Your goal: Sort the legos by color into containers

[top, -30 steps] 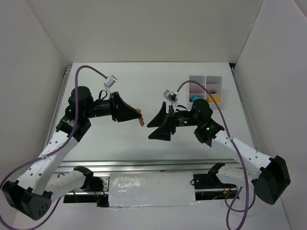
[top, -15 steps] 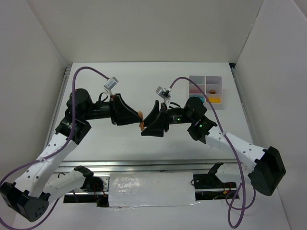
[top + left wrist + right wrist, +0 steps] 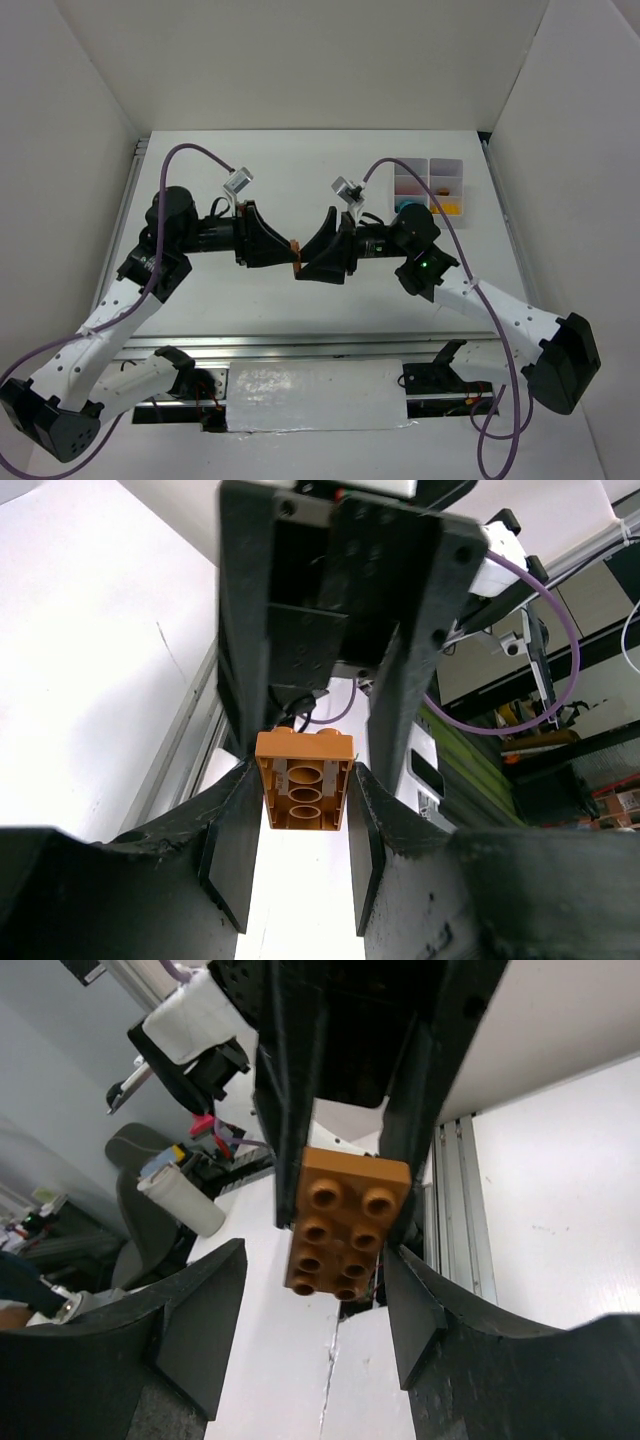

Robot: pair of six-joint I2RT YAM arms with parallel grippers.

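Note:
My left gripper (image 3: pixel 289 249) is shut on a yellow-orange studded brick (image 3: pixel 296 257) and holds it in the air above mid-table. In the left wrist view the brick (image 3: pixel 303 780) sits pinched between my fingertips, hollow underside toward the camera. My right gripper (image 3: pixel 303 268) is open and faces the left one tip to tip. In the right wrist view the brick (image 3: pixel 345 1225) shows its studs, and its lower end lies between my spread right fingers (image 3: pixel 205 1310) without touching them. The translucent organiser tray (image 3: pixel 428 161) is at the back right, holding cyan and yellow-orange pieces.
White walls enclose the table on three sides. Purple cables loop over both arms. A metal rail runs along the table's near edge, with the arm bases on its near side.
My right gripper has moved left, up to the left gripper, and its open fingers now flank the brick. The left gripper has barely moved, keeping hold of the brick.

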